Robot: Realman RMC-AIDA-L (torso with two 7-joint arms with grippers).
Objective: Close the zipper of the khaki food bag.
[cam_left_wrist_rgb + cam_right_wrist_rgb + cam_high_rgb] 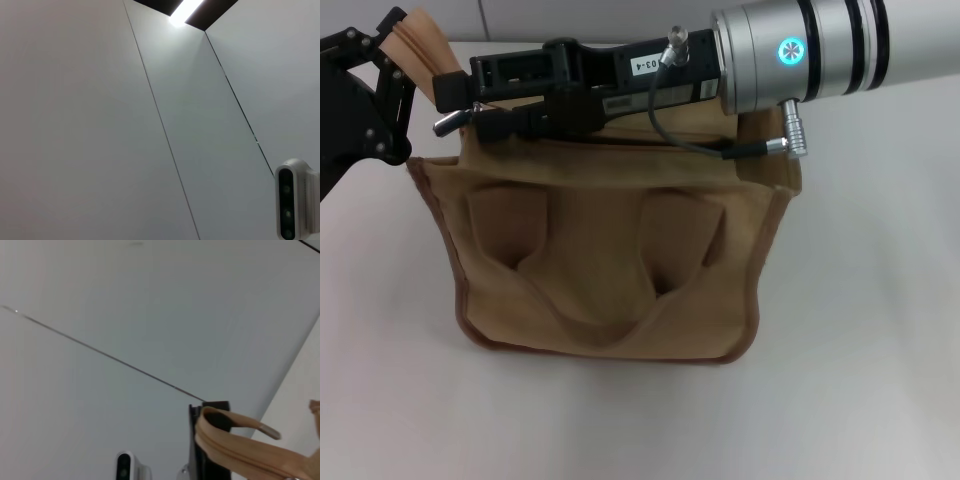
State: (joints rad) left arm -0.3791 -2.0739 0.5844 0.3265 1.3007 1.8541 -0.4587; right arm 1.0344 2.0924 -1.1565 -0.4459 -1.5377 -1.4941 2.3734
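While level across the khaki food bag [610, 260] — right end effector [455, 115], grip unclear — left end effector [390, 50] pinching zipper [420, 40] end.

Pale wall panels [100, 125] fill the view, split by thin dark seams. A bright ceiling light [182, 12] glows at twelve o'clock. A white camera unit [295, 205] sits at four o'clock.

The head view is evenly and softly lit from above, and only faint shadows are cast on the white table [860, 380] beneath the khaki food bag [610, 270]. Deeper shade is gathered in the folds under the bag's handles. A bright sheen is seen along the silver arm housing [820, 50], where a cyan indicator glows. In the left wrist view a ceiling light [182, 12] is blown out to white glare. The right wrist view is dim and flat, and the zipper [240, 450] close to the lens is rendered slightly soft.
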